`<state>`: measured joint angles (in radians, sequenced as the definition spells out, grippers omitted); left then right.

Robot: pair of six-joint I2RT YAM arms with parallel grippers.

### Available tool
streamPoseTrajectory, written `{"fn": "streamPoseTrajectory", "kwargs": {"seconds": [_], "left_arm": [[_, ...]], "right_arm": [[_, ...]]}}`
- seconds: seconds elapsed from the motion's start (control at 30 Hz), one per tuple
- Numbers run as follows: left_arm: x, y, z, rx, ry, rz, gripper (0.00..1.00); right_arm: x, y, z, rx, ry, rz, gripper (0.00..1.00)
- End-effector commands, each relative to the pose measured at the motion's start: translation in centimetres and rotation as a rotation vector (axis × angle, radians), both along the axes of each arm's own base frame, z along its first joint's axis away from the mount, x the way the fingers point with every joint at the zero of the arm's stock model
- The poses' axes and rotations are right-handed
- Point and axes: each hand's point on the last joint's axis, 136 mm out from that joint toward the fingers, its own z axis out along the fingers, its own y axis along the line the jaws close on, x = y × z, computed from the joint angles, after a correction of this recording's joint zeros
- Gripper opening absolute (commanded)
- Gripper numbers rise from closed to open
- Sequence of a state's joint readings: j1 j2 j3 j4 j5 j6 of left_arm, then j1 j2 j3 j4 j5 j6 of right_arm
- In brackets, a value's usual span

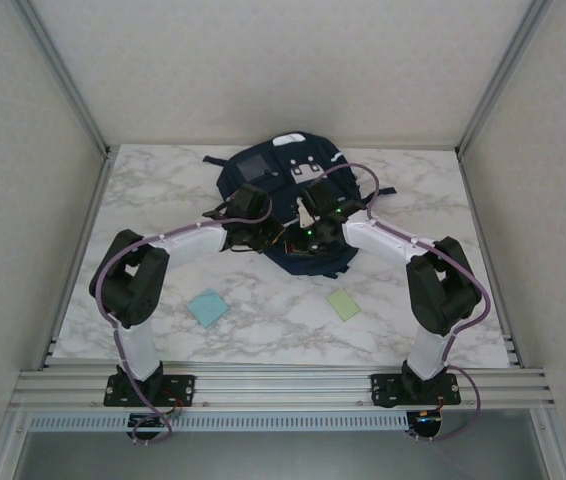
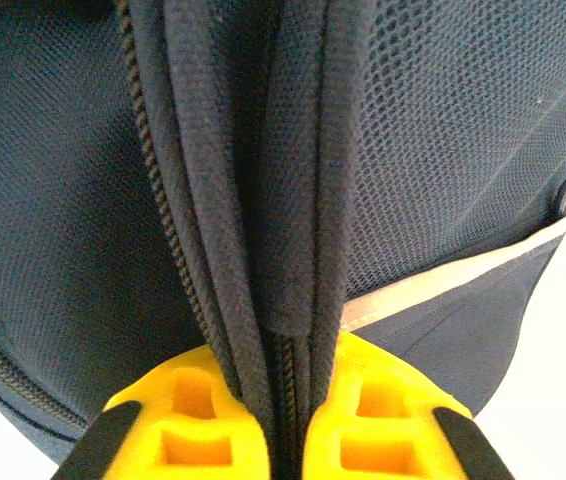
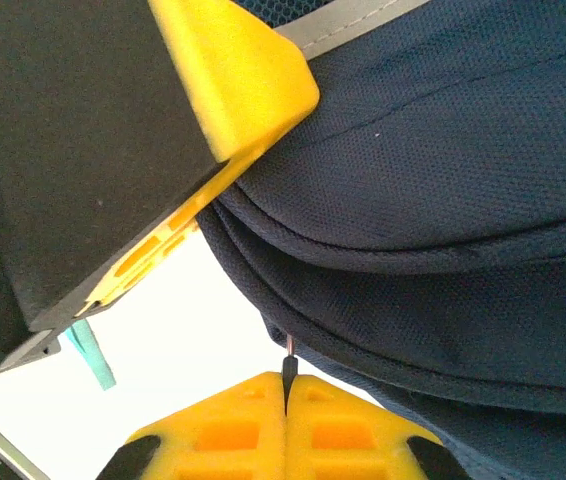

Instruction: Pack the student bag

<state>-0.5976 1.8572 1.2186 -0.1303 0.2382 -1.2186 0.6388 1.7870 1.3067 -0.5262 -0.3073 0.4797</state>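
Marble table (image 1: 273, 325), left gripper (image 2: 285, 405) pinching student bag (image 2: 63, 200)

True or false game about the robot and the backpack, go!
The student bag lies on a marble table. True.
The left gripper is wide open. False: it is shut on the bag's fabric.
A blue square and a green square lie on the table, outside the bag. True.
The green square is left of the blue one. False: it is to the right.
The right gripper holds the green square. False: it pinches a small tab at the bag's edge.
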Motion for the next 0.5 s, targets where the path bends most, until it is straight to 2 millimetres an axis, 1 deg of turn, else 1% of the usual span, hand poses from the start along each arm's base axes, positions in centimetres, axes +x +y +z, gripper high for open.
{"fn": "streamPoseTrajectory", "kwargs": {"seconds": [0.0, 0.03, 0.1, 0.2, 0.27, 0.37, 0.47], "left_arm": [[1.8, 1.4, 0.8, 0.047, -0.042, 0.023, 0.0], [1.8, 2.1, 0.8, 0.058, -0.043, 0.026, 0.0], [1.7, 3.3, 0.8, 0.067, -0.042, 0.032, 0.0], [1.5, 4.6, 0.8, 0.067, -0.034, 0.023, 0.0], [1.0, 5.0, 0.6, 0.075, -0.018, 0.006, 0.0], [0.4, 5.4, 0.5, 0.081, -0.008, -0.029, 0.0], [-0.3, 6.0, 0.5, 0.104, 0.003, -0.081, 0.0]], "right_arm": [[-2.2, -1.2, 0.2, -0.054, -0.009, 0.104, 0.0], [-2.4, -2.3, -0.6, -0.113, -0.008, 0.114, 0.0], [-2.6, -5.5, -2.6, -0.263, 0.001, 0.113, 0.0], [-2.2, -9.8, -4.3, -0.411, 0.016, 0.065, 0.0], [-1.6, -11.5, -4.5, -0.446, 0.011, 0.026, 0.0], [0.1, -13.6, -3.9, -0.496, -0.029, -0.037, 0.0], [2.1, -16.9, -3.2, -0.618, -0.077, -0.107, 0.0]]}}
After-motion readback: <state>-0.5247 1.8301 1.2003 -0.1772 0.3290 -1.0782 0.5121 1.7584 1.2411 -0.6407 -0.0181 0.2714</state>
